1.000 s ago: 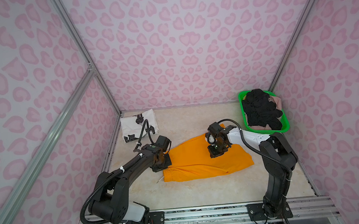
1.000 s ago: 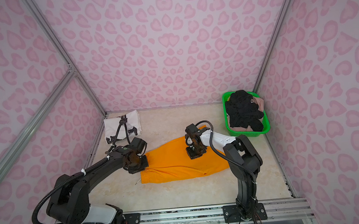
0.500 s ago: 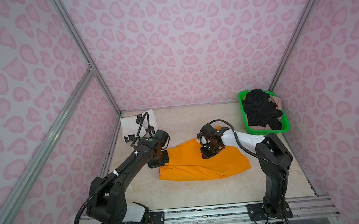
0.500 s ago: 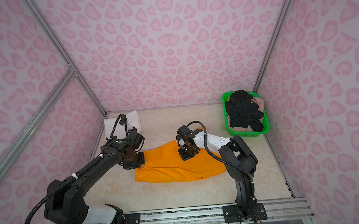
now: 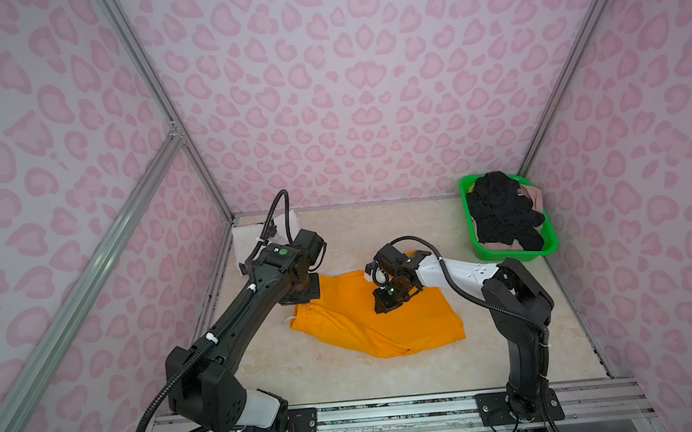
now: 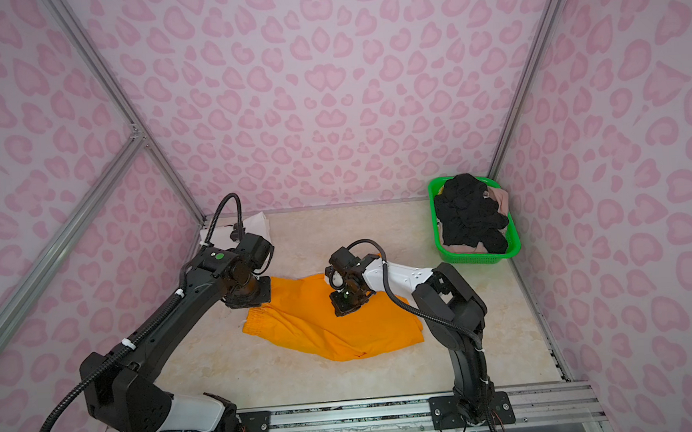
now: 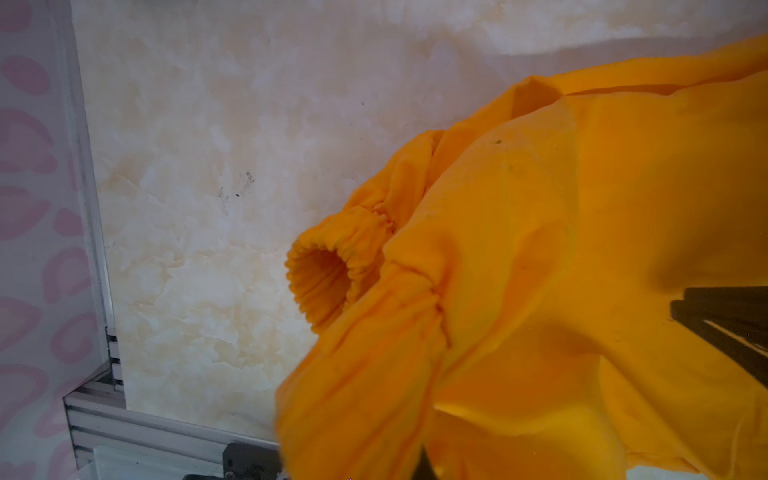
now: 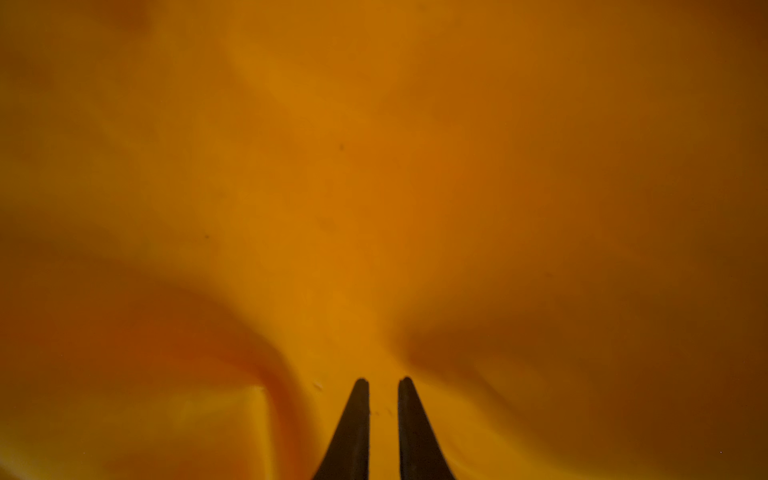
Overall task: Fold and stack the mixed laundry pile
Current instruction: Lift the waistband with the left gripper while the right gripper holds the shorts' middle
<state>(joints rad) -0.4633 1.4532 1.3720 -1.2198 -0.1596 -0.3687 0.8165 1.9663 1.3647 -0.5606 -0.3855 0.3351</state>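
You're getting both top views from high above front rail (image 5: 391, 414), side by side, looking down and back across whole table (image 5: 378, 231), far off. Your left wrist cam is hanging near, facing down onto orange shorts (image 7: 561, 249) and bare table. Right wrist cam is sitting almost against orange shorts, cloth filling frame. All four are sharing orange shorts.

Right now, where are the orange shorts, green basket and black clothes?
orange shorts (image 5: 406, 325), in a top view, cloth middle.
green basket (image 5: 514, 256), in a top view, near wall.
black clothes (image 5: 498, 214), in a top view, heap middle.
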